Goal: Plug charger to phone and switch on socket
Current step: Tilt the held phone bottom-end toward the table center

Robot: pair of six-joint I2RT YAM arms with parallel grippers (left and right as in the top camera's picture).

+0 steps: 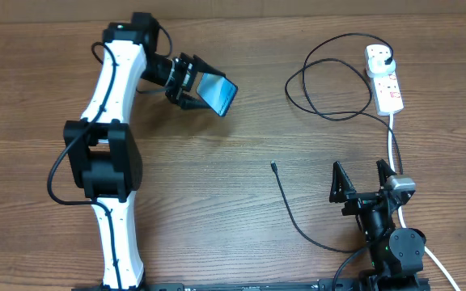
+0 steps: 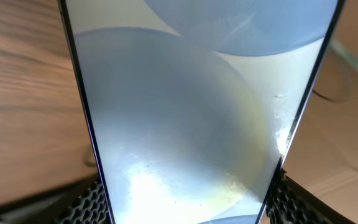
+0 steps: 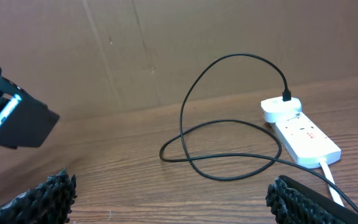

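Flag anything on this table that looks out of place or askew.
The phone sits tilted between the jaws of the left gripper rather than lying flat. The connector tip of the charger lies loose on the table, plugged into nothing, and its cable loops untidily beside the socket. Nothing looks spilled or damaged.

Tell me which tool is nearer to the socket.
Right. The right tool sits open below the socket in the overhead view; the left tool, holding the phone, is far to its left.

Left arm (image 1: 113, 85) extended, left tool (image 1: 195, 83) clamped in a grip, right tool (image 1: 362, 179) raised, jaws spread wide
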